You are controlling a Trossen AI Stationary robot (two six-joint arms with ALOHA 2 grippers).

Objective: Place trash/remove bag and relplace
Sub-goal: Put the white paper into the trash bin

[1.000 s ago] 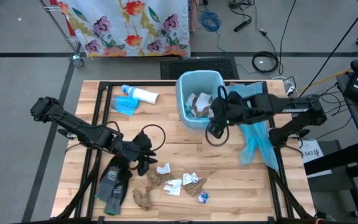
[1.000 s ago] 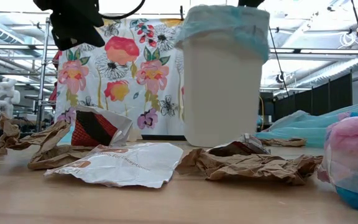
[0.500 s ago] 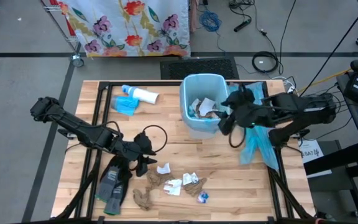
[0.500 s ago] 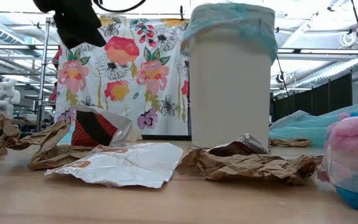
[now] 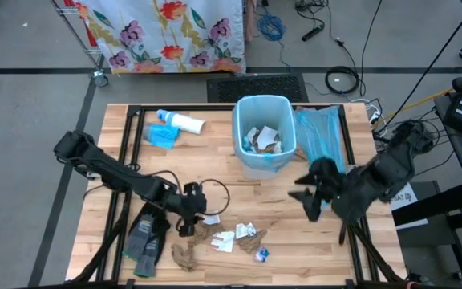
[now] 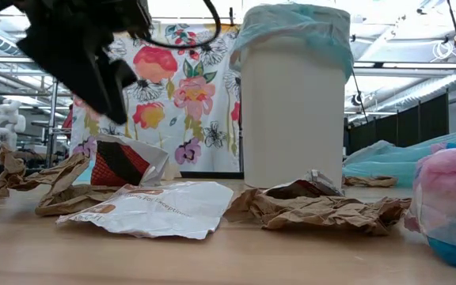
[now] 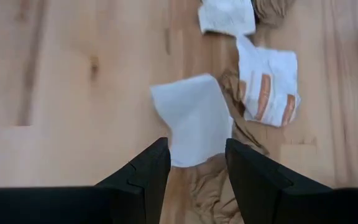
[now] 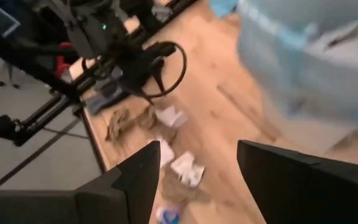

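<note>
On the wooden bench (image 5: 295,233), the trash (image 5: 229,239) lies scattered near the front edge, below the lined bin (image 5: 264,132). The left tool (image 7: 196,163) hovers, jaws apart and empty, over a white scrap (image 7: 194,118); light, soft, easily pinched at a raised fold. The right tool (image 5: 305,198) hangs wide, empty.

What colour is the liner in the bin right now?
Light blue; the liner folds over the rim of the white bin. The low view shows it best.
</note>
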